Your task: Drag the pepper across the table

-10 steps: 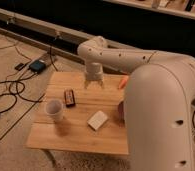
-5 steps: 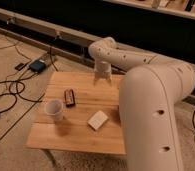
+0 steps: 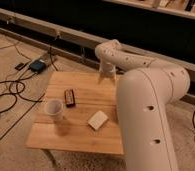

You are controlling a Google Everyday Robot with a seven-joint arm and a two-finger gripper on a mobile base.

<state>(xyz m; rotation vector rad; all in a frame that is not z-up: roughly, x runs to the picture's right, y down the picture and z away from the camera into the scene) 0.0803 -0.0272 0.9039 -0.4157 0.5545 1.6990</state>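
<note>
The pepper is hidden; the big white arm (image 3: pixel 146 115) covers the right side of the table where it could lie. My gripper (image 3: pixel 107 76) hangs fingers-down over the far edge of the light-wood table (image 3: pixel 76 137), right of its middle. Its fingers stand open with nothing seen between them. The arm's elbow and forearm fill the right half of the view.
On the table stand a white cup (image 3: pixel 53 108) at the left, a dark flat rectangular thing (image 3: pixel 69 97) beside it, and a small pale item (image 3: pixel 97 120) near the middle. Cables and a blue box (image 3: pixel 37 65) lie on the floor at the left. A low wall runs behind.
The gripper has moved right along the table's far edge. The arm has swung across and now covers the orange pepper, which showed at the right edge a second ago.
</note>
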